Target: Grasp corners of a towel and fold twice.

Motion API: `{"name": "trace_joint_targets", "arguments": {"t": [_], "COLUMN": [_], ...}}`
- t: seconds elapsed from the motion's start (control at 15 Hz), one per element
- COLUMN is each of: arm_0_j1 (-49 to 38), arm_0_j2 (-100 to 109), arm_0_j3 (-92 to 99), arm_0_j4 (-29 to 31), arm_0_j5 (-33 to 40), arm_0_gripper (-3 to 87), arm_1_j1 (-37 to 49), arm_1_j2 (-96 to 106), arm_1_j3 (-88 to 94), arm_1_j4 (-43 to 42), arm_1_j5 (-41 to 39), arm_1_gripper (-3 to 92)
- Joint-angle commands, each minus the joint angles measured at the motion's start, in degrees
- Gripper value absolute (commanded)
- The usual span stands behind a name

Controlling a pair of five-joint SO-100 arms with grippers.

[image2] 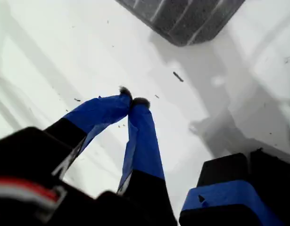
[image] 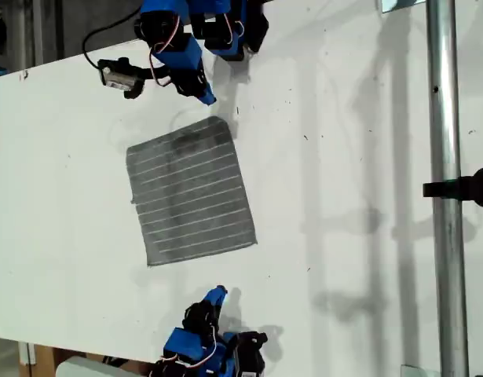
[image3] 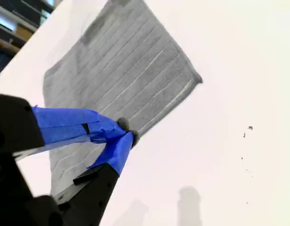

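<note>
While the towel [image: 190,192] lies flat mid-bench [image: 343,157], my first gripper [image2: 134,100] and my second gripper [image3: 128,132] hover pressed together, empty, each probably just off a near corner.

Bright, even light; soft shadows; wrist views slightly blurred.

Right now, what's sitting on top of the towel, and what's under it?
Nothing rests on the towel; it lies flat on the white table. Both my first gripper and my second gripper are off it, jaws closed. Whatever is beneath the cloth is covered.
</note>
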Motion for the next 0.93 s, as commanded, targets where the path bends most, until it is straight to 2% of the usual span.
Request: {"name": "trace_joint_targets", "arguments": {"t": [0.0,0.2,0.27,0.4,0.53,0.67,0.87], "arm_0_j1": [1.05,4.92,5.71,5.8,5.36,5.01,4.92], "arm_0_j2": [-18.72,-47.02,-52.29,-56.34,-55.2,-54.14,-53.7], "arm_0_j3": [-17.58,-46.05,-52.38,-58.01,-57.66,-57.39,-56.95], "arm_0_j4": [-0.7,9.58,10.2,11.95,12.48,13.62,14.94], "arm_0_j5": [-2.72,-4.22,-1.58,2.11,3.78,5.19,6.77], "arm_0_gripper": [-2.9,-2.8,-2.8,-2.6,2.1,5.4,9.5], "arm_1_j1": [5.1,10.37,11.43,13.36,13.18,12.39,11.34], "arm_1_j2": [-8.61,-15.64,-15.73,-16.87,-19.86,-24.79,-29.97], "arm_1_j3": [-13.01,-18.54,-19.07,-20.65,-21.53,-21.09,-10.37], "arm_1_j4": [2.64,2.9,2.55,4.13,4.48,2.46,-8.09], "arm_1_j5": [-12.92,-28.65,-31.64,-33.4,-34.28,-34.01,-34.37], "arm_1_gripper": [-0.3,0.9,6.0,24.4,32.9,33.0,33.1]}}
